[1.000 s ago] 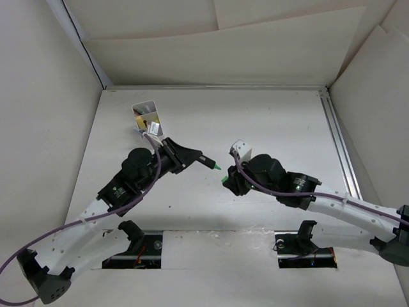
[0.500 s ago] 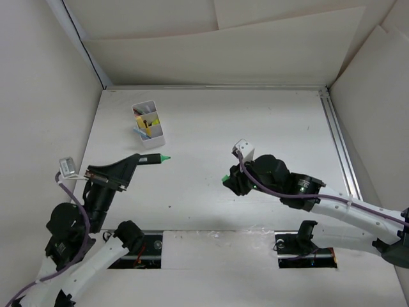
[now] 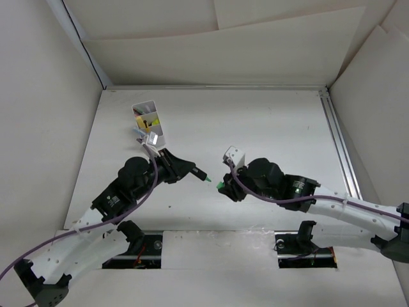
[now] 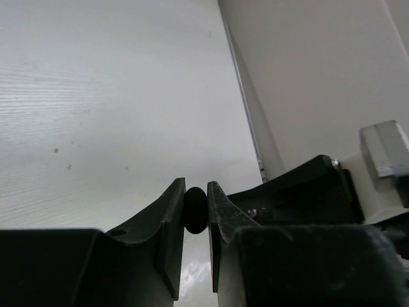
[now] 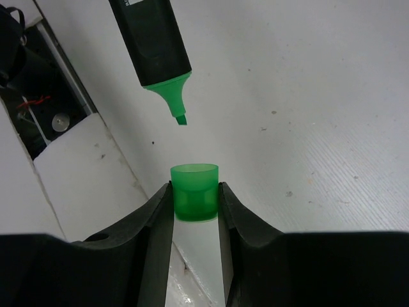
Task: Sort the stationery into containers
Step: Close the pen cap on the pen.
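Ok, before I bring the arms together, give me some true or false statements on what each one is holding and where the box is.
1. The left fingers grip a green highlighter with its tip bare. True.
2. The right fingers are empty. False: they are shut on the green cap.
3. The cap is seated on the highlighter's tip. False: the right wrist view shows a clear gap between the tip and the cap's open end.
4. The white box stands at the far left of the table, beyond the left arm, with some stationery in it. True.
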`<state>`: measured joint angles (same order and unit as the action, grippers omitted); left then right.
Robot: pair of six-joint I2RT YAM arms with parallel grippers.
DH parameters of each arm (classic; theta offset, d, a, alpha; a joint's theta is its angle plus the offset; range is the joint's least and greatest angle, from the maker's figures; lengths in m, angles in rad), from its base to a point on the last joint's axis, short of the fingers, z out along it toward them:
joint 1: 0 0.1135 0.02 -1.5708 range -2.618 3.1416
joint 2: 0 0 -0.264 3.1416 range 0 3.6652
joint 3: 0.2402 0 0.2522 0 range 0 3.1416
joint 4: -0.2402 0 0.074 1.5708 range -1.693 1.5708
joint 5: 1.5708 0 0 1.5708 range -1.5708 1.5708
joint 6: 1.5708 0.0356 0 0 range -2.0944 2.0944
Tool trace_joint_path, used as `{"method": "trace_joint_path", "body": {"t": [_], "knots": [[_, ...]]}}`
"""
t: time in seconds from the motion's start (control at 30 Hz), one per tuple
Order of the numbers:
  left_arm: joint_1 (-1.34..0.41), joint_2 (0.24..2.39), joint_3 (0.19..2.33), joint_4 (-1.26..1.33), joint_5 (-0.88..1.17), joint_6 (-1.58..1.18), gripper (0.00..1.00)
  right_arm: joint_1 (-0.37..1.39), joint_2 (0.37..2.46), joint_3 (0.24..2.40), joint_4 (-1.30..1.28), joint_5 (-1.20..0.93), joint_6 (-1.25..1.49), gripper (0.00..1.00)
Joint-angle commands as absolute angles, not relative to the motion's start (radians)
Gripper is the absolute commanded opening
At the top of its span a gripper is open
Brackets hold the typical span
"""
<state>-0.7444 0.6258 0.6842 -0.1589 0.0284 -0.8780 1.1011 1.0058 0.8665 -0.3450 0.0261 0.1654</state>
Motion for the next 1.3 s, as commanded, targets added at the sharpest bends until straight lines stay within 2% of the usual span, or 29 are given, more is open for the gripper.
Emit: {"method": "trace_joint_path", "body": {"t": [0.0, 0.17, 0.47, 0.83, 1.27], "knots": [[-0.744, 0.623, 0.700, -0.057, 0.149, -0.860, 0.00, 1.140, 1.025, 0.911, -0.339, 0.031, 0.141, 0.13], [-0.744, 0.614, 0.629, 0.046, 0.149, -0.870, 0.00, 1.149, 1.025, 0.920, -0.348, 0.064, 0.150, 0.13], [-0.744, 0.604, 0.597, 0.057, 0.187, -0.900, 0.00, 1.158, 1.025, 0.954, -0.368, 0.109, 0.140, 0.13], [-0.744, 0.626, 0.638, 0.009, 0.233, -0.945, 0.00, 1.177, 1.025, 0.974, -0.391, 0.175, 0.140, 0.13], [-0.744, 0.644, 0.638, 0.047, 0.276, -1.032, 0.00, 1.215, 1.005, 1.025, -0.400, 0.153, 0.111, 0.13]]}}
